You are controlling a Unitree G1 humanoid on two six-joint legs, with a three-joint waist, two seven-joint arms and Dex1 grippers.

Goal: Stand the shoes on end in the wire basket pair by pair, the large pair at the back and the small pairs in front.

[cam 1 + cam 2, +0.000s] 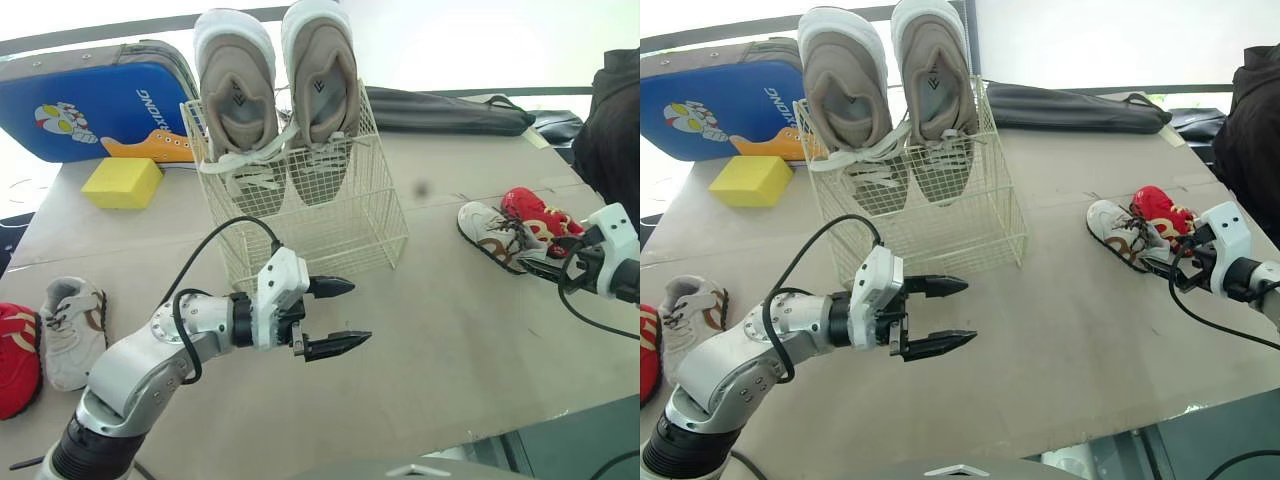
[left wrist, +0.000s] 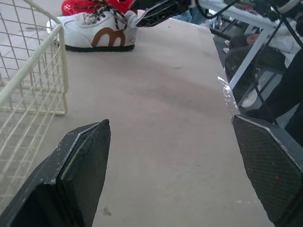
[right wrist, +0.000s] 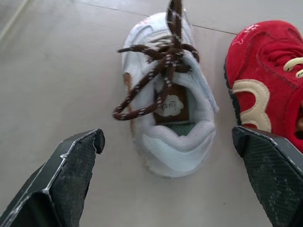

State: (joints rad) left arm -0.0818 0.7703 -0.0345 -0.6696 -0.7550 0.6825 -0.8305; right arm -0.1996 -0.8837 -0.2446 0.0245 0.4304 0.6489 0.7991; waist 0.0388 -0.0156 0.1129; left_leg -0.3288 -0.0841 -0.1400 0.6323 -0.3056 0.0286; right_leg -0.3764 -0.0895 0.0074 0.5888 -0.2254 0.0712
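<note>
A white wire basket point(image 1: 330, 240) stands mid-table. Two large beige shoes point(image 1: 236, 95) point(image 1: 320, 85) stand on end at its back, toes down. The front of the basket holds nothing. My left gripper point(image 1: 338, 315) hangs open just in front of the basket, holding nothing. At the right lie a small white shoe point(image 1: 492, 232) with brown laces and a small red shoe point(image 1: 535, 212), side by side. My right gripper point(image 3: 166, 137) is open at the white shoe's heel point(image 3: 173, 142), its fingers point(image 3: 75, 179) on either side of it. Their mates, a white shoe point(image 1: 72, 328) and a red shoe point(image 1: 15, 358), lie at the left edge.
A yellow block point(image 1: 122, 182) and a blue case point(image 1: 90, 105) sit behind the basket to the left. A black bag point(image 1: 450, 110) lies along the back edge. Dark clothing point(image 1: 612, 130) hangs at the far right. The table's front edge point(image 1: 520, 425) is near.
</note>
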